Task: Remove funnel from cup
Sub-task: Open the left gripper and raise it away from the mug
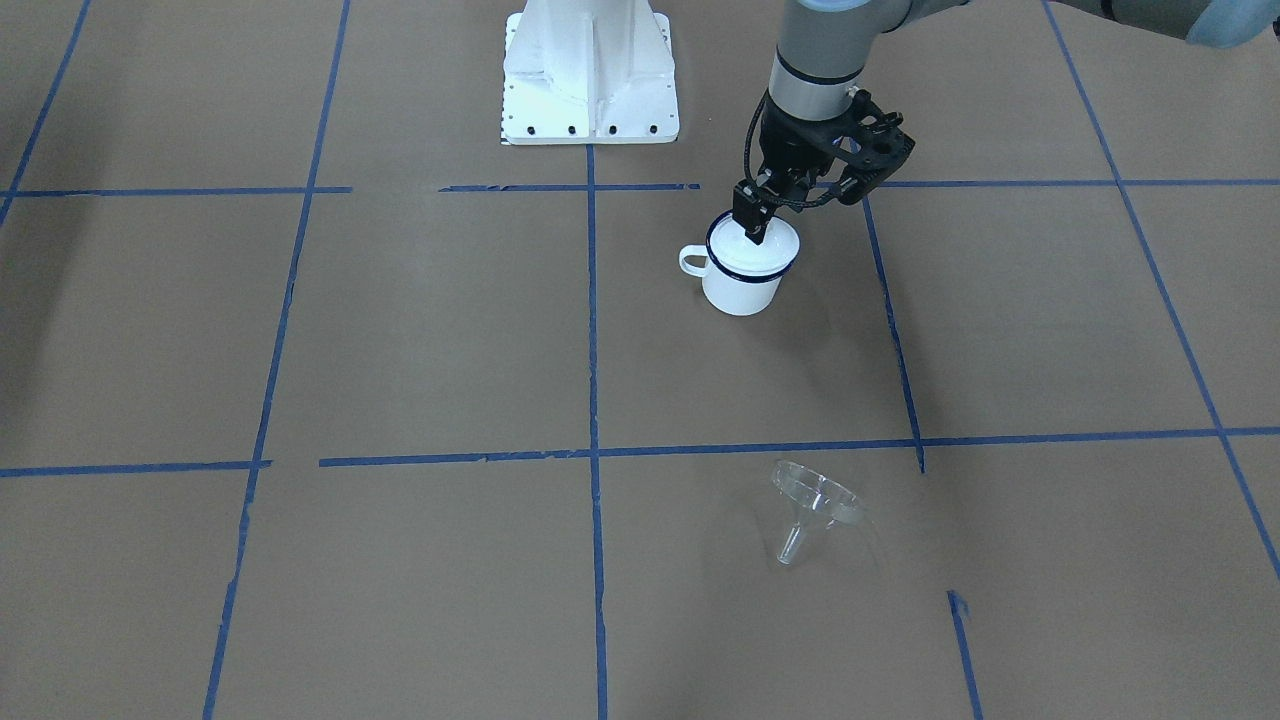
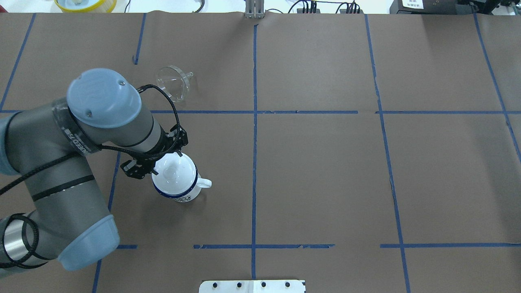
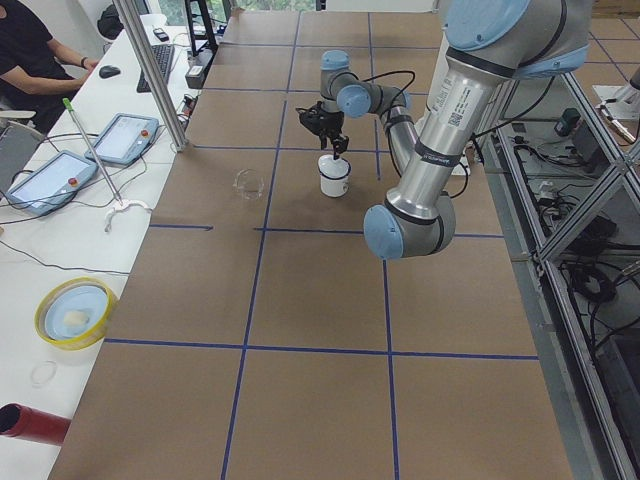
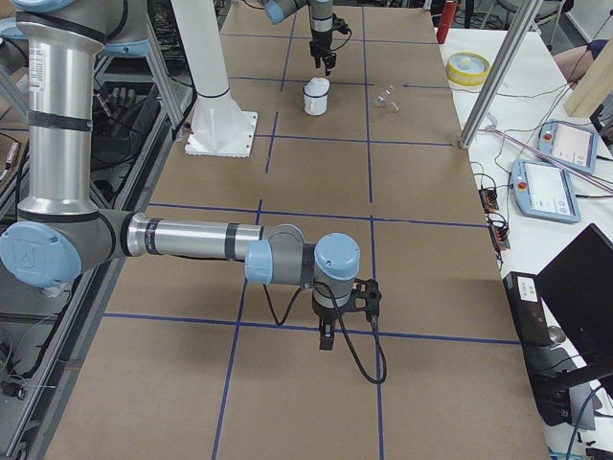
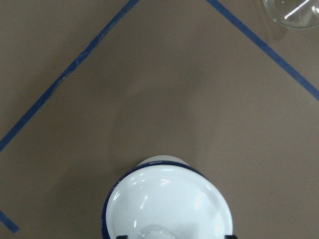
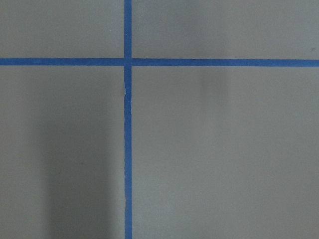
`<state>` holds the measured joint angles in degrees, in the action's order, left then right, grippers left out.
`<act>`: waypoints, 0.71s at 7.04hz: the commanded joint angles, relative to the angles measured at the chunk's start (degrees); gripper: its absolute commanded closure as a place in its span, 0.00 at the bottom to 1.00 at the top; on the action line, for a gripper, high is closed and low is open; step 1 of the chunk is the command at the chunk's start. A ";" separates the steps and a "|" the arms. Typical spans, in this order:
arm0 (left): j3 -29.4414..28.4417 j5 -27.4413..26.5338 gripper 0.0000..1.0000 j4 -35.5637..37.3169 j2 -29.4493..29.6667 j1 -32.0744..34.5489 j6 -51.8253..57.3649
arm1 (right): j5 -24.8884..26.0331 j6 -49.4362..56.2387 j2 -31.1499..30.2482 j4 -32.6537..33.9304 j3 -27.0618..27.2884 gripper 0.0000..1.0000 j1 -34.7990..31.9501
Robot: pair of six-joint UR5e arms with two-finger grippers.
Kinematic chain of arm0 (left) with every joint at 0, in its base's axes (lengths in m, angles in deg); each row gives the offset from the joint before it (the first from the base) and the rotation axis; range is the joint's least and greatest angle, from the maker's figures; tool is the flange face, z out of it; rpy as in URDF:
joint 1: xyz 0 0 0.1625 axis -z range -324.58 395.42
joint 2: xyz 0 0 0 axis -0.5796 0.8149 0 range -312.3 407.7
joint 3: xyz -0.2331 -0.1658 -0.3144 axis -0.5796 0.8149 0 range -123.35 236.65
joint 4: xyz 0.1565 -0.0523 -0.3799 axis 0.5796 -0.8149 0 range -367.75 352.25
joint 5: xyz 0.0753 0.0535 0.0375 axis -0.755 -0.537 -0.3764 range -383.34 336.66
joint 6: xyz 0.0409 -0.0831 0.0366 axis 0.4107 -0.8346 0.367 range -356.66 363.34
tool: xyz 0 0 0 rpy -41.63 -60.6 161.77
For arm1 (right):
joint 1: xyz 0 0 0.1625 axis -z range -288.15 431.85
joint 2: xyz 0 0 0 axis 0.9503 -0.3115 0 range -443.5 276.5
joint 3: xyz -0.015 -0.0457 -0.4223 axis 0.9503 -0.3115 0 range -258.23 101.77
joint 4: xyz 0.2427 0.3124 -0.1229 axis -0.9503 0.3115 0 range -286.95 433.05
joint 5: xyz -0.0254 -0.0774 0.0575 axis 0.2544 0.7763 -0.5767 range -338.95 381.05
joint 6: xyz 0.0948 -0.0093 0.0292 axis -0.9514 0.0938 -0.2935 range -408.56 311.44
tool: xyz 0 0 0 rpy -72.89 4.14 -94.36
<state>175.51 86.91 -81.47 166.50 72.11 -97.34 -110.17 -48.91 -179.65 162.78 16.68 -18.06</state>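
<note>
The funnel (image 1: 815,500) lies on its side on your brown counter (image 1: 430,330), well apart from the cup (image 1: 742,288). You see the left gripper (image 1: 757,235) poised at the cup's white lid (image 2: 174,173), fingers spread either side of the knob, holding nothing. The right gripper (image 4: 327,337) hangs above blue tape lines (image 6: 127,149); it is spread wide.
</note>
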 commanded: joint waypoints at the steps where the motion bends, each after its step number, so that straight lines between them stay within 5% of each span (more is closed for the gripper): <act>1: 3.30 0.49 0.28 0.24 -2.59 8.10 15.26 | 0.00 0.00 0.00 0.00 0.01 0.00 0.00; 2: 3.49 4.85 0.27 0.24 -4.87 14.23 25.96 | 0.00 0.00 0.00 0.00 0.01 0.00 0.00; 5: 1.92 12.60 0.00 -0.11 -16.71 35.65 64.50 | 0.00 0.00 0.00 0.00 0.01 0.00 0.00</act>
<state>178.19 96.36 -81.40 155.08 98.07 -49.99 -110.17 -48.92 -179.65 162.79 16.63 -18.06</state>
